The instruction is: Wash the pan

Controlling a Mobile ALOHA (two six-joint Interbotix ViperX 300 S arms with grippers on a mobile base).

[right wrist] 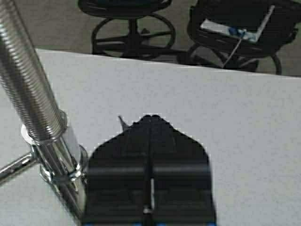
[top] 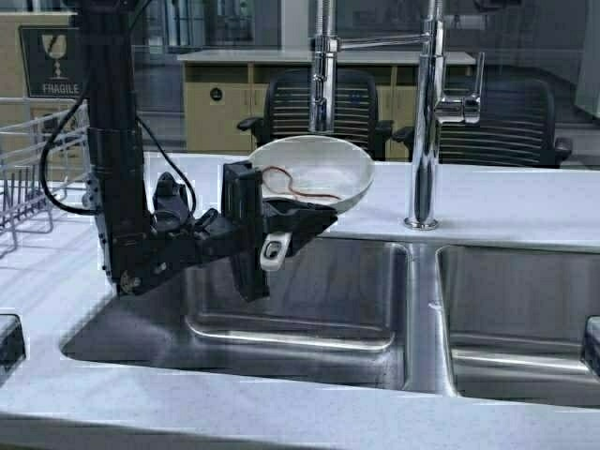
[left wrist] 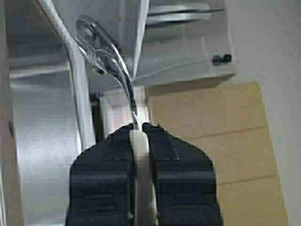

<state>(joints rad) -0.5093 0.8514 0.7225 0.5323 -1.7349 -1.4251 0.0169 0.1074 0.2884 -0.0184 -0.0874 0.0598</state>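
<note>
A: Sink (top: 300,347) first. The left basin lies below the left gripper (top: 298,223); its floor is bare steel as far as the high view shows. The faucet (top: 424,112) stands beyond and to the right of the gripper, its spray head hanging above the pan (top: 314,173).

B: Pan position?

A: Held up over the back edge of the left basin, tilted so the inside faces the camera. Red-orange squiggle (top: 295,183) inside. Left gripper is clamped on the short white handle (top: 275,249); the left wrist view shows the fingers (left wrist: 174,169) closed tight against the handle's edge.

B: Handling?

A: Judging by looks: small, rigid, light enough for a one-sided hold. The glazed surface likely turns slick once wet. The handle is the only sensible grip; the rim is too shallow and smooth. A hold so far from the bowl may let it swing.

B: Right gripper?

A: Its own wrist view shows the right gripper (right wrist: 149,123) pressed shut on nothing, over the countertop (right wrist: 225,117), just beside the faucet column. In the high view just its fingertips are visible, at the top edge.

B: Anything unclear?

A: The handle's grip point is hidden behind the fingers. Whether water runs, cannot tell. The pan's underside is unseen.
</note>
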